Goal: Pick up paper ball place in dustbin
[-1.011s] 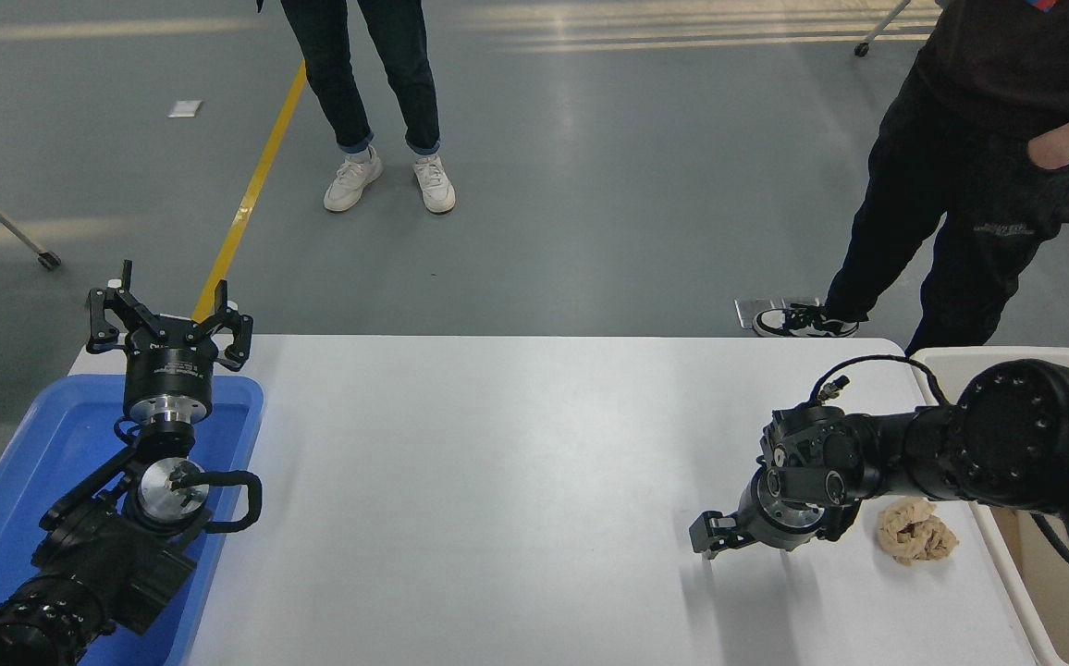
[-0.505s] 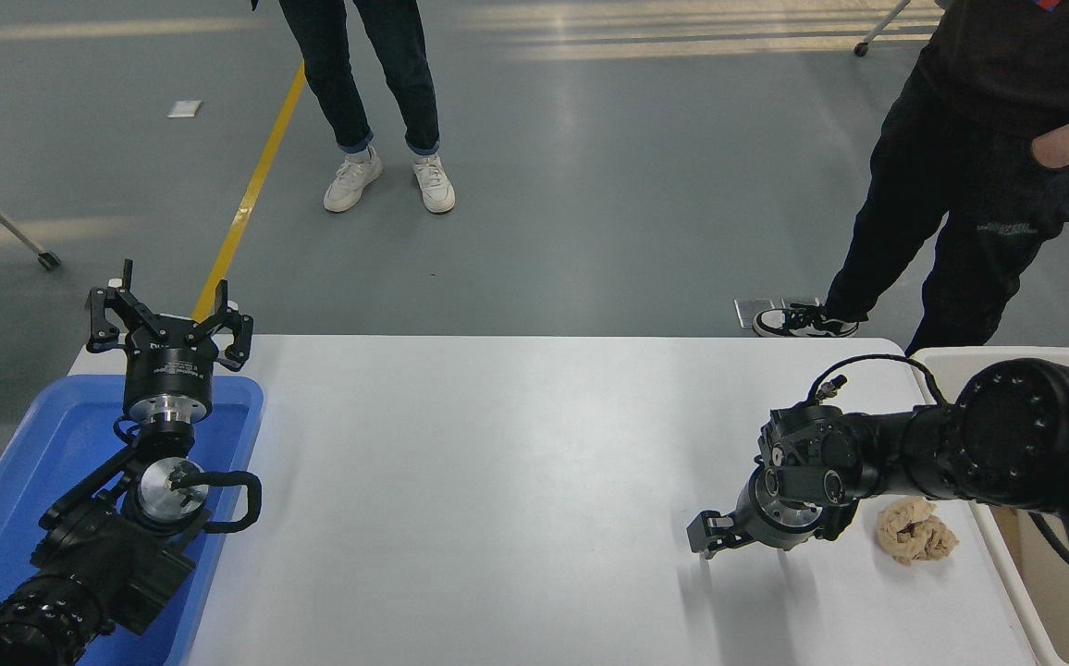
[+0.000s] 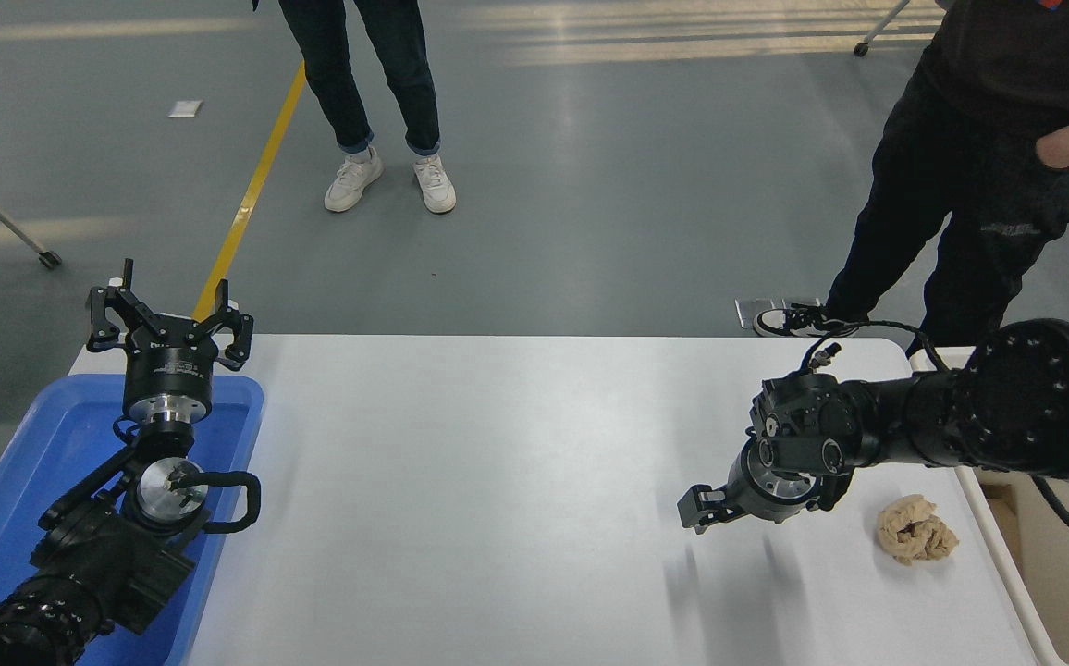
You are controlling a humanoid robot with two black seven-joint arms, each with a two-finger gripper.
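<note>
Paper ball (image 3: 915, 541) lies on the white table (image 3: 497, 481) near its right edge, close to the near side, untouched. Just right of it is the rim of the cream dustbin (image 3: 997, 546), only partly in view at the picture's right edge, mostly hidden behind the right arm (image 3: 978, 421). Right arm comes in from the right edge and reaches leftward over the table. Right gripper (image 3: 710, 509) hangs above the tabletop, left of the ball and apart from it, holding nothing; only one finger block shows clearly, but its fingers are spread. Its shadow falls on the table below.

Left arm (image 3: 100, 555) parked at lower left over the blue tray (image 3: 26, 462), which sits on the table's left end. Left gripper (image 3: 167, 305) points up and away, fingers spread, empty.

Beyond the table, grey floor with a yellow line (image 3: 252, 190). A person in dark jeans and white sneakers (image 3: 387, 180) stands at the top centre-left. A second person in black clothes (image 3: 978, 176) stands at the top right, near the table's far right corner.
</note>
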